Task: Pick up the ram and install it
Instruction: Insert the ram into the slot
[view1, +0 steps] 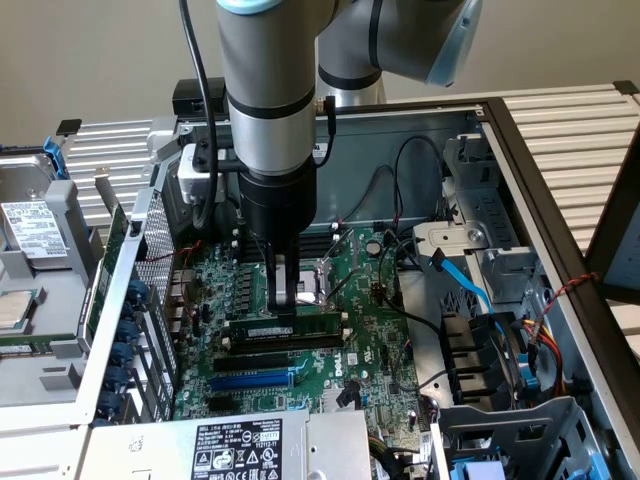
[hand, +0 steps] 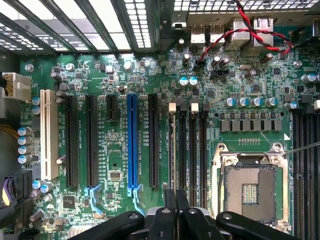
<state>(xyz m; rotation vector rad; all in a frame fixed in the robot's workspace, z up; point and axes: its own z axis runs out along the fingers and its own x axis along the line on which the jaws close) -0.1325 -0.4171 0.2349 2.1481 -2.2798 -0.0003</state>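
Exterior view puts the end effector (view1: 283, 302) low over the motherboard (view1: 372, 330), its two slim fingers drawn close together and clenched on the upper edge of the ram (view1: 305, 326), near the middle of the stick. The ram stands on edge, green with a pale label strip, directly under the fingers and running out from them toward both the exterior view's left and right. It lies along the memory slots, with an empty black slot (view1: 290, 343) just beside it on the near side and the blue expansion slot (view1: 255, 380) further toward the camera.

In the wrist view the fingers sit over the row of memory slots (hand: 192, 145), between the blue slot and the open processor socket (hand: 252, 187).

By my judgement the pick-up is done and the installing step is in hand. Whether the stick is fully seated cannot be told. Seating calls for an even, straight downward press with the stick kept true to its slot.
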